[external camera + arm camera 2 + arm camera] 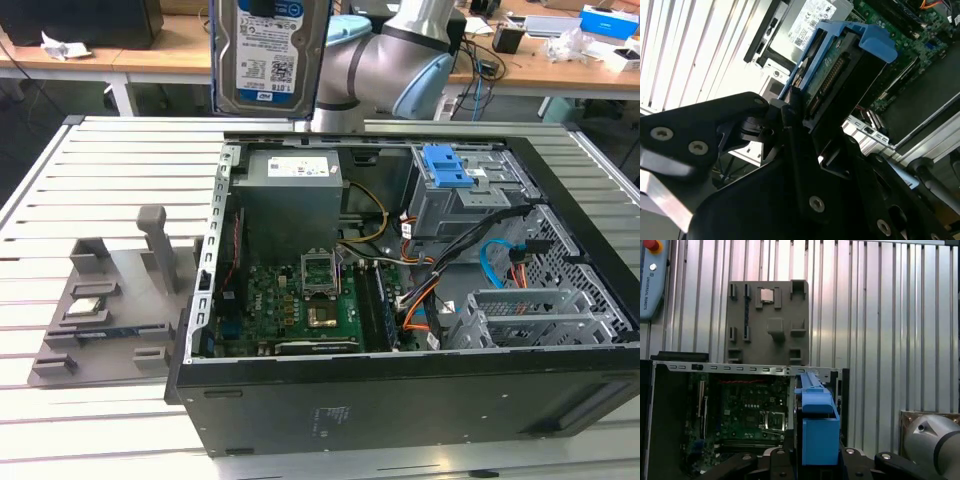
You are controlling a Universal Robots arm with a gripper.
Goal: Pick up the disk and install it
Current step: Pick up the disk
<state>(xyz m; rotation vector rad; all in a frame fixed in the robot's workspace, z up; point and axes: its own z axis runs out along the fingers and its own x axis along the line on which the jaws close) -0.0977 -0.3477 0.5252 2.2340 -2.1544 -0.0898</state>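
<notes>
An open desktop computer case (400,405) lies on the slatted metal table (90,160), with a grey fixture tray (130,270) just beside it on the exterior view's left. The disk (270,55) is held upright in the air above the case's far side, over the power supply (290,195), its label facing the exterior camera. The gripper (802,107) pinches the disk at one end, and a small square chip (84,306) sits in the tray.
</notes>
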